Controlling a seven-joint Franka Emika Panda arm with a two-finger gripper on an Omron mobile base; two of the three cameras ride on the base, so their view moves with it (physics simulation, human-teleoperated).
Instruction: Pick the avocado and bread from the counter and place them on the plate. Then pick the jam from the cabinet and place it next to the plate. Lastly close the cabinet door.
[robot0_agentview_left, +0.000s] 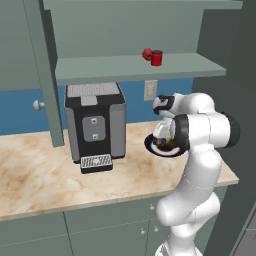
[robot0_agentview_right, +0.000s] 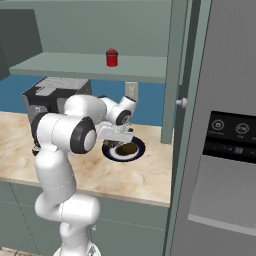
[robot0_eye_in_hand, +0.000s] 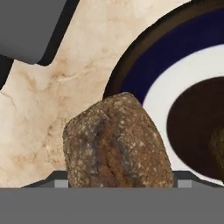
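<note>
— What sat closest to the hand camera?

— The bread (robot0_eye_in_hand: 117, 142), a rough, speckled brown lump, right at the bottom of that view where the claw's tips rose. It overlapped the navy rim of the plate (robot0_eye_in_hand: 175, 57) from the worktop (robot0_eye_in_hand: 65, 87) side, apparently raised above both. A smooth olive-brown shape showed at the right edge, on the plate's dark centre; I took that for the avocado (robot0_eye_in_hand: 217, 146).

— And the arm?

— It rose from the base, its big elbow joint level with the worktop's edge, and the forearm reached forward with the wrist bent downward over the plate. In the right base view the claw (robot0_agentview_right: 120, 141) hung just above the plate's far-left side.

— Was the claw gripping the bread?

— It looked so. The bread lay between the tips, the jaws spread wide around it, and the tips themselves showed as grey pads on either side of the lump, closed in against it.

— Where were the other things?

— The jam (robot0_agentview_left: 157, 58), a small red jar, stood on the cabinet shelf (robot0_agentview_left: 135, 67) beside a small red ball (robot0_agentview_left: 147, 53). The cabinet door (robot0_agentview_left: 44, 75) stood swung open, edge-on, left of the coffee machine (robot0_agentview_left: 95, 125).

— Any writing?

— The fridge (robot0_agentview_right: 230, 135) had a dark panel with pale icons, too small to read. No labels were legible elsewhere.
</note>
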